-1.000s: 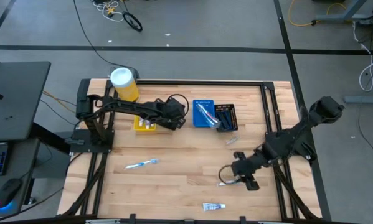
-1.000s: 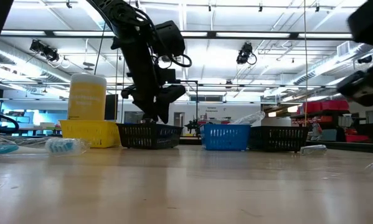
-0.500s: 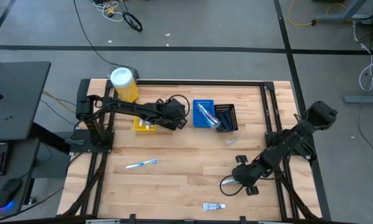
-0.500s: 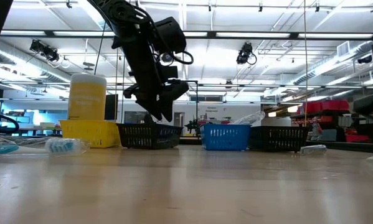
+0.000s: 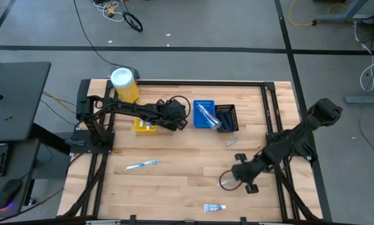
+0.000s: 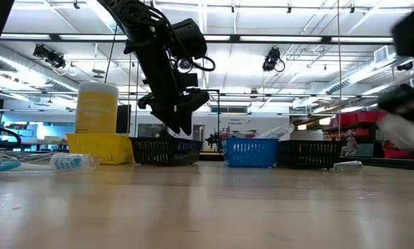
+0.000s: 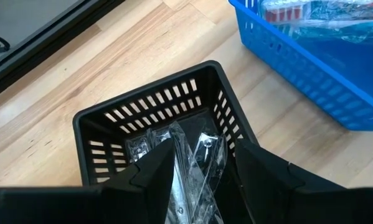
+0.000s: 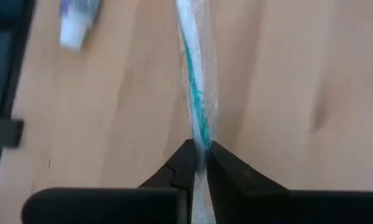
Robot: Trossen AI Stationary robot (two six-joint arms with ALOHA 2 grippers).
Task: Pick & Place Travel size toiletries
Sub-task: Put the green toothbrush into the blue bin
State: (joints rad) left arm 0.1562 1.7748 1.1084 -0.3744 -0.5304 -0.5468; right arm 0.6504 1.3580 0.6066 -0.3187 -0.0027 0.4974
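Note:
A clear-wrapped toothbrush (image 8: 195, 68) with a teal handle lies lengthwise ahead of my right gripper (image 8: 200, 163), which is shut on it near the table's front right (image 5: 236, 177). My left gripper (image 7: 202, 168) hangs open over a black bin (image 7: 155, 118) at the back; clear-wrapped items (image 7: 195, 149) lie in that bin beneath and between its fingers. Loose on the wood are a light-blue toothbrush (image 5: 141, 165), a small white tube (image 5: 213, 207) and a small wrapped item (image 5: 231, 142). My right gripper pinches the wrapped toothbrush between its two fingers at the handle (image 8: 202, 138), one finger on each long side. The fingers come slanting down from above. The rest of the toothbrush runs straight out ahead of them over the wood; whether it rests on the table I cannot tell.
Along the back stand a yellow bin (image 5: 144, 125), a blue bin (image 5: 204, 115) with wrapped items, a second black bin (image 5: 228, 117) and a tall yellow canister (image 5: 124, 84). A dark frame rail (image 5: 174, 82) edges the table. Bare wood (image 5: 180, 169) lies in the middle.
My right arm has dipped toward the table's near edge over the wrapped toothbrush and then drawn back a little.

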